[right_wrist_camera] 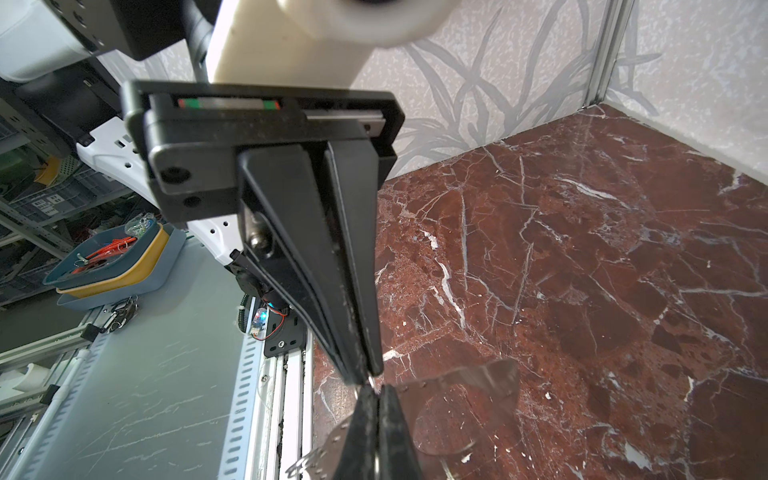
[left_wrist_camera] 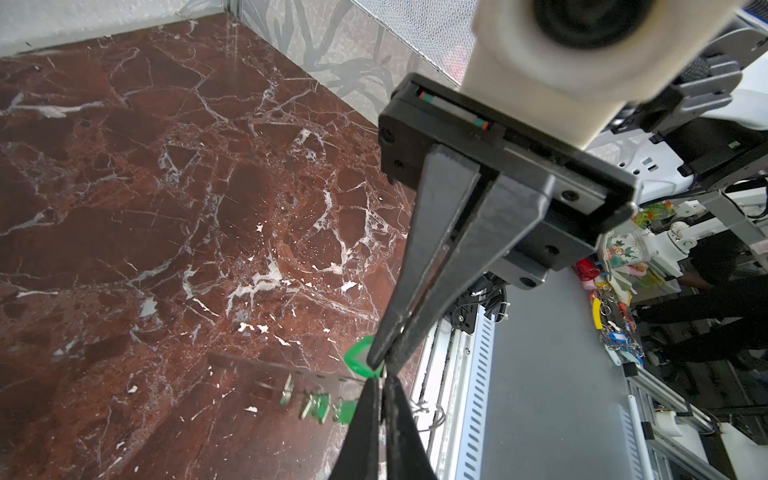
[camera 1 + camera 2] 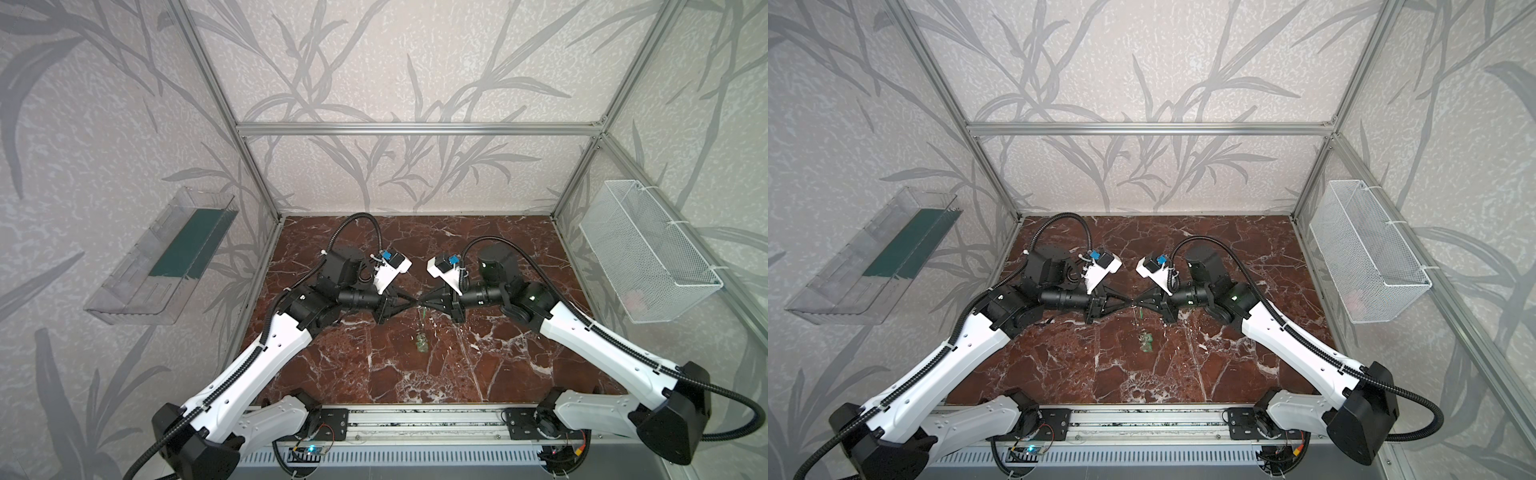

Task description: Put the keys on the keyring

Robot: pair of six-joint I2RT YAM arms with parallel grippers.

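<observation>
Both grippers meet tip to tip above the middle of the marble table point(image 3: 365, 374). My right gripper point(image 1: 374, 388) is shut on the rim of the keyring point(image 1: 478, 376), a flat plate with an oval hole. In the left wrist view the keyring point(image 2: 266, 368) shows edge-on, with several green-tagged keys point(image 2: 316, 407) hanging under it. My left gripper point(image 2: 382, 380) is shut on a small silver piece of a key whose green tag point(image 2: 358, 357) sticks out beside the tips. In both top views a green cluster point(image 3: 422, 343) point(image 3: 1145, 341) shows below the left gripper point(image 3: 411, 302) and right gripper point(image 3: 423, 301); whether it hangs or lies there is unclear.
A clear plastic bin point(image 3: 166, 257) is fixed to the left wall and a white wire basket point(image 3: 648, 253) to the right wall. Aluminium frame posts stand at the back corners. The arms' mounting rail point(image 3: 424, 424) runs along the table's front edge.
</observation>
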